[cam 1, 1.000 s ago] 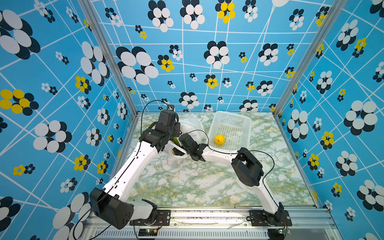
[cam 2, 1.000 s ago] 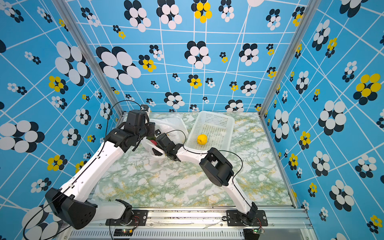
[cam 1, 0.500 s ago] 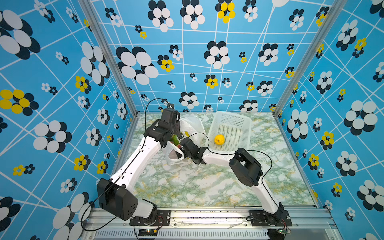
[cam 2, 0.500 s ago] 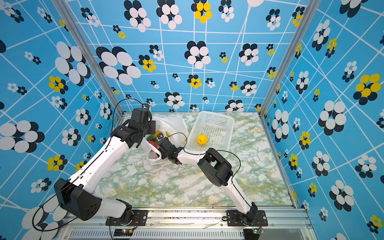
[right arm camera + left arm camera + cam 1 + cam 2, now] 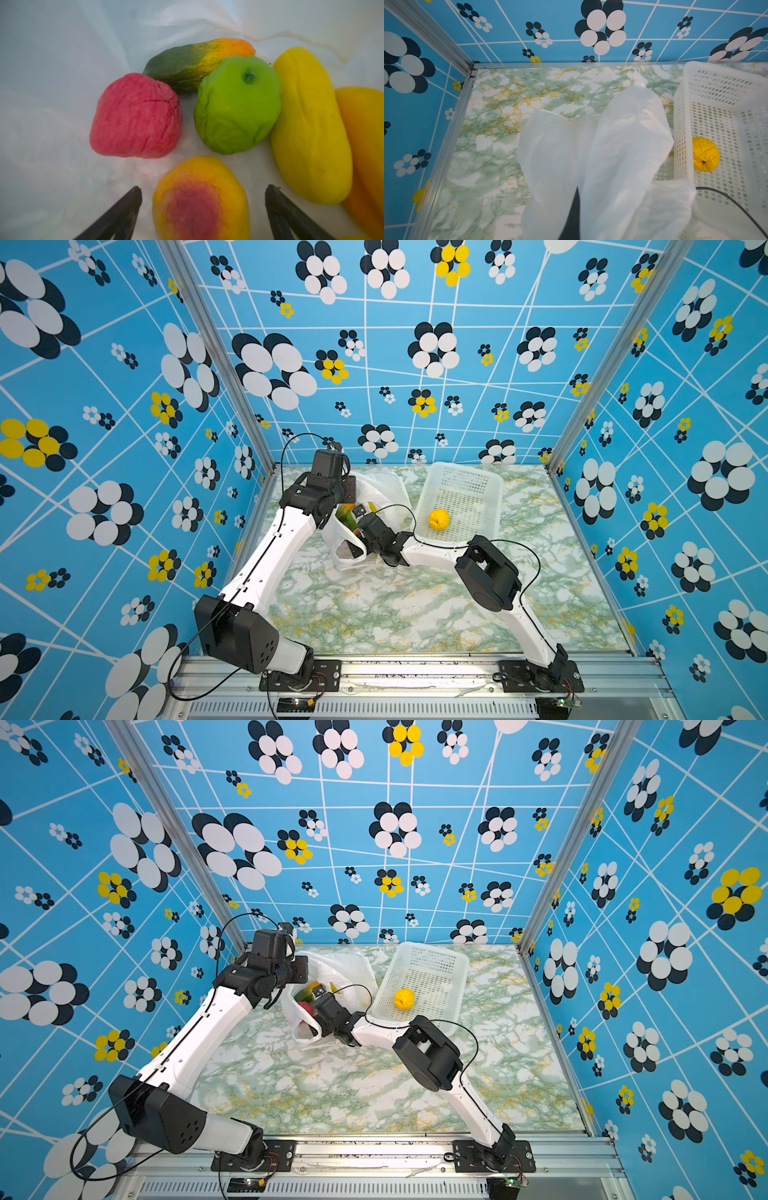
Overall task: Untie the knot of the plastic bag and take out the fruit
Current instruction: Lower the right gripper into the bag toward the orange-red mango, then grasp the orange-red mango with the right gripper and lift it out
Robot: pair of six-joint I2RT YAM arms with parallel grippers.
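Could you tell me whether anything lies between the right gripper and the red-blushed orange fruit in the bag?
Nothing visible does: inside the plastic bag, the open right gripper straddles the red-blushed orange fruit, with clear gaps on both sides.

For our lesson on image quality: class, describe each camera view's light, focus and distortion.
Right wrist view: dim, bluish light through the plastic bag; the peach nearest the lens is soft, the green apple sharper. Left wrist view: bag film blurred up close, basket and yellow fruit crisp. Both top views: bright, even, sharp.
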